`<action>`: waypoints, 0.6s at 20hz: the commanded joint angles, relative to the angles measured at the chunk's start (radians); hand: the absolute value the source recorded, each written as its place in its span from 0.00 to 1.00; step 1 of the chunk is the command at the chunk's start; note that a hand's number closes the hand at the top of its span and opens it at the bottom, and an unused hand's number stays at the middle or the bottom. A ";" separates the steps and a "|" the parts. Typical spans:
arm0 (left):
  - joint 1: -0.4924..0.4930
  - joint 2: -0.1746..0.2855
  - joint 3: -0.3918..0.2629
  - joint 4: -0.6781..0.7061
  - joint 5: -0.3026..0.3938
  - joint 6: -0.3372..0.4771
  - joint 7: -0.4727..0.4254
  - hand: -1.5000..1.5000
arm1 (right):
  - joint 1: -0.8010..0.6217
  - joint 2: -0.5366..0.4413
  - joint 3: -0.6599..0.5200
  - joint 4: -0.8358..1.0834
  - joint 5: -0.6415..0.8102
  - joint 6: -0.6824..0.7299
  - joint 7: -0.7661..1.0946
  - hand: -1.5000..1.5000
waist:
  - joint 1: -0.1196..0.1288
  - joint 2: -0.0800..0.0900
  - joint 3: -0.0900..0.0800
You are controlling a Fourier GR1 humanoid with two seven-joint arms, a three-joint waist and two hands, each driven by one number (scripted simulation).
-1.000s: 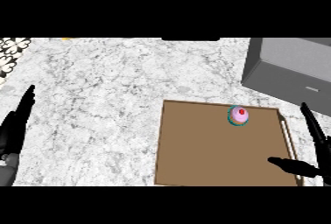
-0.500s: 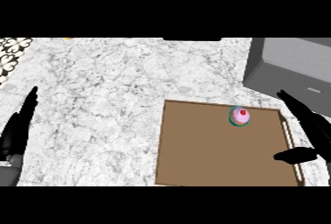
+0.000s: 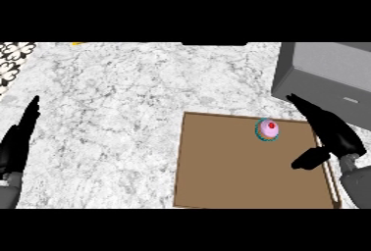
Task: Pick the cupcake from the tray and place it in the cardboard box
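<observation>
We are seeing one cupcake (image 3: 267, 130), sitting upright near the far right corner of the one tray (image 3: 217, 171), cherry facing up, its oval outline running far to near; bare tray is lying open to its left and near side; our right hand (image 3: 332, 131) is hovering just right of it, fingers straight, thumb spread wide, holding nothing; one grey cardboard box (image 3: 319, 68) is standing far right, beyond the tray; our left hand (image 3: 20, 139) is resting open at the left edge.

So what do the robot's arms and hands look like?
The left hand and right hand are both black, long and slim. Each joins a rounded grey forearm. No cables or markings show.
</observation>
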State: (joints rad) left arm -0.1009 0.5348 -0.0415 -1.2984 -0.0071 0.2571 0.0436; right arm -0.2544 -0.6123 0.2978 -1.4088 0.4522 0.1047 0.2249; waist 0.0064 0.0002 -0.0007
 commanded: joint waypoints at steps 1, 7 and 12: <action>-0.033 -0.039 0.001 0.004 -0.061 0.013 0.040 0.50 | -0.002 0.047 0.004 0.009 0.070 0.050 0.037 0.00 | -0.006 0.000 0.001; -0.047 -0.079 0.064 0.074 -0.095 -0.029 -0.015 0.50 | -0.002 0.100 -0.086 0.013 0.108 0.091 -0.012 0.00 | -0.008 0.000 0.000; -0.037 -0.085 0.088 -0.004 -0.116 -0.055 0.048 0.50 | -0.015 0.193 -0.060 -0.021 0.174 0.106 0.012 0.00 | -0.006 0.000 0.001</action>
State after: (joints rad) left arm -0.0966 0.4669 0.0285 -1.3190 -0.0953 0.2151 0.0621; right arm -0.2611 -0.4679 0.2378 -1.4098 0.5899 0.1869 0.2338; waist 0.0016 -0.0004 0.0000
